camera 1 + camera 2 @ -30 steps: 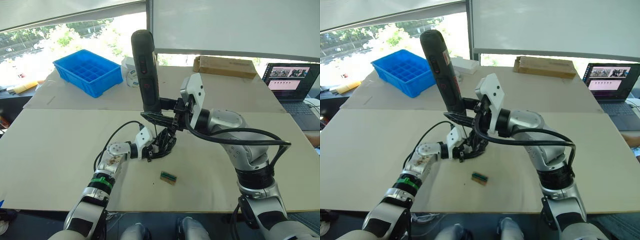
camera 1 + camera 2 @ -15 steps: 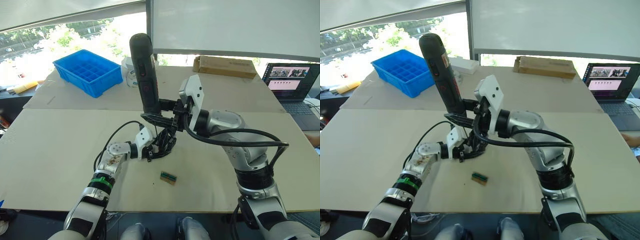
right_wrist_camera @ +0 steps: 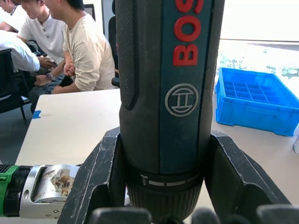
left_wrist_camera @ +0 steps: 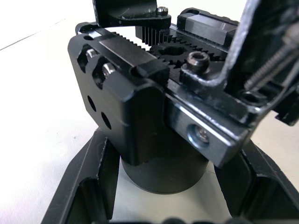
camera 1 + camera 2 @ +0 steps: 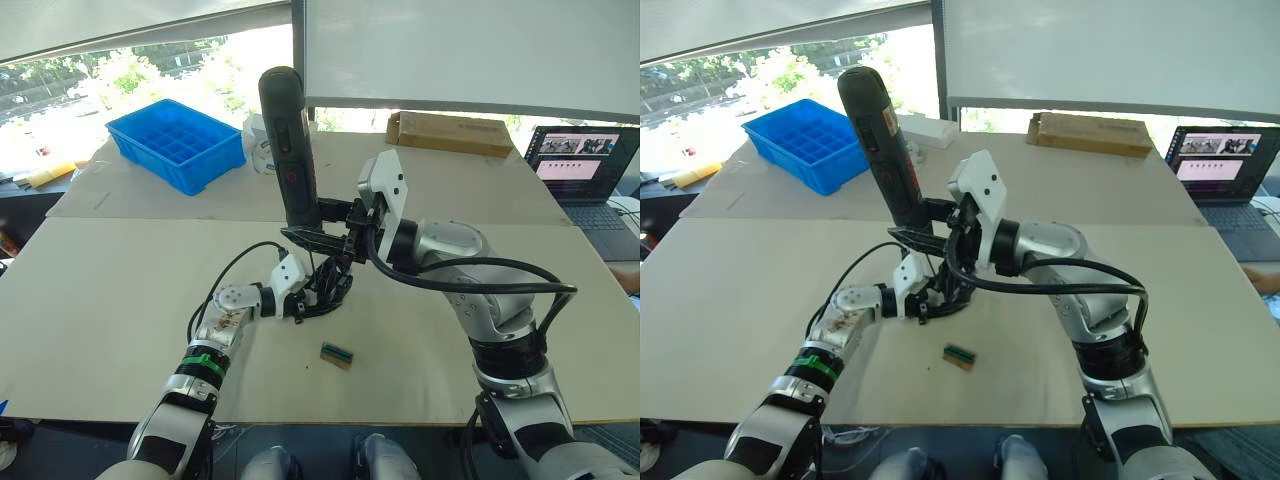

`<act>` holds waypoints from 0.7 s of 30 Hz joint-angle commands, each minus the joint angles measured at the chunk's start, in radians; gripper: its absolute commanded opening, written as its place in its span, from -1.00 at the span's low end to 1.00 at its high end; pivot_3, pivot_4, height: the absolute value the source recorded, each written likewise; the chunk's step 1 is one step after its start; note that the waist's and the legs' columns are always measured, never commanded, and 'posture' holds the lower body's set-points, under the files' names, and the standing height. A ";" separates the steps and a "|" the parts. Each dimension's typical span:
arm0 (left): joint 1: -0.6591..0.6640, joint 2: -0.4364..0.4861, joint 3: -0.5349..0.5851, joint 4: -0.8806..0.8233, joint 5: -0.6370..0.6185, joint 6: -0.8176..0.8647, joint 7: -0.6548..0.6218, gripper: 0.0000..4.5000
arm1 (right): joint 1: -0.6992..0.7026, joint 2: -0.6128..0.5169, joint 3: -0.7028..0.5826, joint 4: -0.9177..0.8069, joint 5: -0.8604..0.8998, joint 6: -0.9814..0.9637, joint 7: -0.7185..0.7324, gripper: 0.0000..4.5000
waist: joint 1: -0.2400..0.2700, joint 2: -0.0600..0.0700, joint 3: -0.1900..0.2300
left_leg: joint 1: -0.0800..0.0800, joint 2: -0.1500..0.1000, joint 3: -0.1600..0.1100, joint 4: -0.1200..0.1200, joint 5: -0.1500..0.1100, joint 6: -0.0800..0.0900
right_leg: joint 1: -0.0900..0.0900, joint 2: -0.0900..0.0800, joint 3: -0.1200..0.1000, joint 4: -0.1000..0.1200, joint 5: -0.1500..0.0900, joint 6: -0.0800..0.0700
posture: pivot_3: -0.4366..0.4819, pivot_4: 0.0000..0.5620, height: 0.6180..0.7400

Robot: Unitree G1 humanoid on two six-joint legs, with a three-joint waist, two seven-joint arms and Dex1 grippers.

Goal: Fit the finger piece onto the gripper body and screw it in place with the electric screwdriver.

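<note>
Right gripper clamped thick black cylindrical electric screwdriver upright at frame centre, barely shifted since 1 s ago; left gripper gripped ribbed black gripper body on desk. Driving likely underway.

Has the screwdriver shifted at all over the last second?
Yes, slightly. The top of the electric screwdriver, held upright in the right gripper, has tipped a little toward the blue bin; its lower end stays over the gripper body.
</note>
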State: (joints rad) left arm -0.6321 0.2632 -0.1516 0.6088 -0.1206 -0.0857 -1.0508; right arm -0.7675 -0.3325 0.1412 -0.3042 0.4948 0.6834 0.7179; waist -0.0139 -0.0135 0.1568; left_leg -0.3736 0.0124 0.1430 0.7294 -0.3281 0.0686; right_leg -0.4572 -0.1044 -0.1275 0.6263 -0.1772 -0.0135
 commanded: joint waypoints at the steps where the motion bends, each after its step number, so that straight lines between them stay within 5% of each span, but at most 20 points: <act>1: -0.031 0.002 0.019 -0.007 -0.014 -0.009 0.003 0.03 | -0.005 0.002 -0.025 -0.043 0.020 -0.030 0.004 -0.15 | 0.000 0.000 0.000 | 0.000 0.000 0.000 0.000 0.000 0.000 | 0.000 0.000 0.000 0.000 0.000 0.000 | -0.05 -0.47 0.97; 21: -0.030 0.002 0.021 -0.010 -0.016 -0.006 0.005 0.03 | 0.016 0.003 -0.010 -0.025 -0.015 -0.071 0.009 -0.15 | 0.000 0.000 0.000 | 0.000 0.000 0.000 0.000 0.000 0.000 | 0.000 0.000 0.000 0.000 0.000 0.000 | -0.05 -0.47 0.97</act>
State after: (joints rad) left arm -0.6322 0.2632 -0.1516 0.6089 -0.1205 -0.0857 -1.0506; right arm -0.7329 -0.3332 0.1481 -0.3034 0.4750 0.6633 0.7212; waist -0.0138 -0.0135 0.1568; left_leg -0.3736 0.0124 0.1430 0.7294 -0.3281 0.0686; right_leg -0.4572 -0.1044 -0.1274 0.6263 -0.1772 -0.0135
